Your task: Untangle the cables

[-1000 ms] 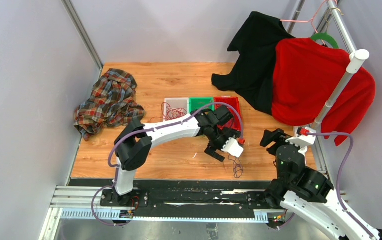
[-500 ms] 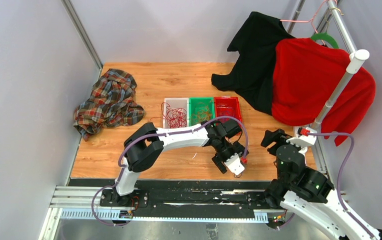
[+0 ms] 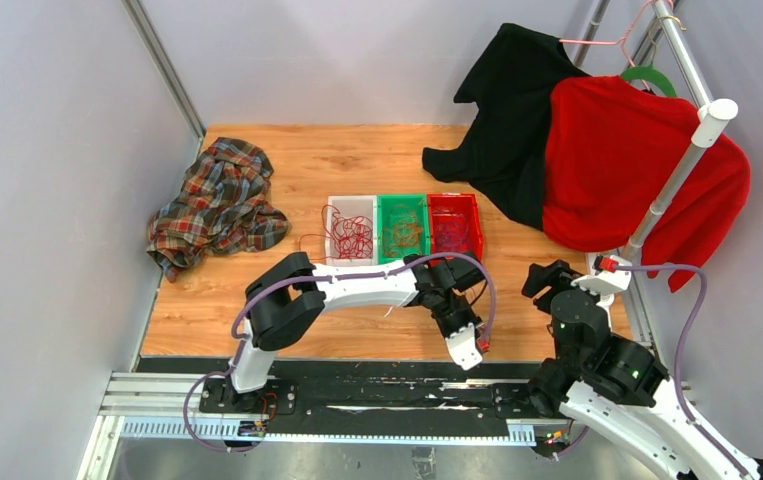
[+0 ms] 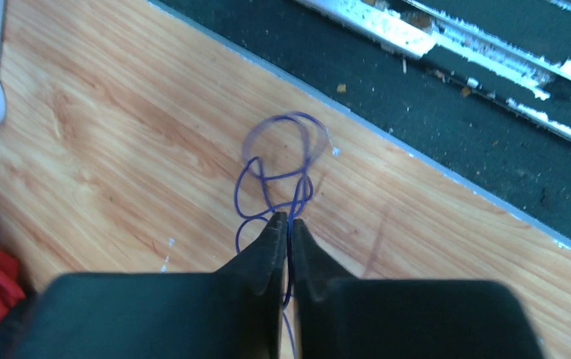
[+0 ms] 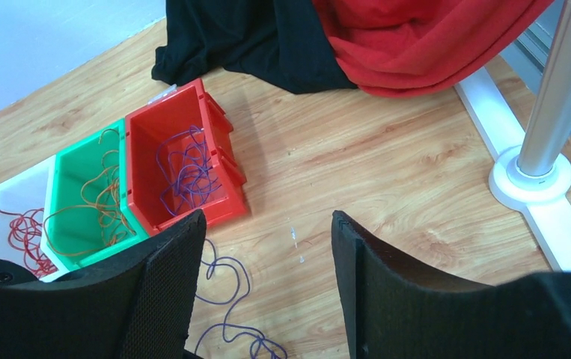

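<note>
Purple cable (image 4: 282, 176), looped on worktop (image 4: 102, 134): left tool (image 4: 288, 223) is pinching one strand; right tool (image 5: 266, 224) is gaping; lifting risks tightening loops into knots.

Pale lilac walls (image 3: 47, 150), wooden tabletop (image 3: 357, 160)

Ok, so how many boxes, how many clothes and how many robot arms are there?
Boxes: 3 (white box, green box, red box)
Clothes: 3 (plaid shirt, black top, red top)
Robot arms: 2 (left arm, right arm)
Total: 8
</note>
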`<state>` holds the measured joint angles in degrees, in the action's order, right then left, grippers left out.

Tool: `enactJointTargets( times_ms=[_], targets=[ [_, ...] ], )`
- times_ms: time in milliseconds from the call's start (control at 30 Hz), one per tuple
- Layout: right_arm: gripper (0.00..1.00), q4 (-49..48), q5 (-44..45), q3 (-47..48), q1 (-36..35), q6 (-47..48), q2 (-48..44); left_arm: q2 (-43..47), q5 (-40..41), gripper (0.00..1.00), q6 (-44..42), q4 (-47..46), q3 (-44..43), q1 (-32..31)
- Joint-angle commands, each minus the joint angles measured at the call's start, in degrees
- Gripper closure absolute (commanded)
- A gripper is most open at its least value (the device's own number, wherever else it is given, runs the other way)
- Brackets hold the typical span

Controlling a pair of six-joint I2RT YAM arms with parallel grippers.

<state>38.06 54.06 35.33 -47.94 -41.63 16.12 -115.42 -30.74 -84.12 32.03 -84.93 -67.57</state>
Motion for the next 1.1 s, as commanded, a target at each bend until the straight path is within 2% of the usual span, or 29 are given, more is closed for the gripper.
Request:
enactJointTargets(
  times_ms=[0,200,300,633,767,867,1067],
  targets=[
    [0.39,0.98,0.25,2.59,0.70,-1.55,-0.48,4.83,4.72,0.99,-1.18,-2.18,0.59,0.80],
    [0.46,1.20,1.33,3.31,0.66,-1.22,-0.89,9.95,6.82,0.99,-2.08,1.18,-3.53,4.29],
    [0.47,1.18,1.83,3.58,0.68,-0.71,-0.93,12.79,7.98,0.99,-5.51,4.22,-6.15,6.27],
    [0.47,1.24,2.62,3.03,0.66,-1.16,-0.58,13.94,8.93,0.99,-1.16,-2.23,-19.71,13.27],
    [0.47,1.29,2.99,2.66,0.72,-1.97,0.10,13.01,8.96,0.99,1.66,-9.84,-21.10,15.01],
    [0.47,1.27,2.84,2.58,0.69,-2.52,0.59,10.88,9.64,0.99,3.94,-9.88,-22.93,15.80],
    [0.47,1.31,2.96,2.02,0.73,-2.85,0.83,7.49,10.24,0.99,7.23,-14.28,-20.48,16.85]
  ],
)
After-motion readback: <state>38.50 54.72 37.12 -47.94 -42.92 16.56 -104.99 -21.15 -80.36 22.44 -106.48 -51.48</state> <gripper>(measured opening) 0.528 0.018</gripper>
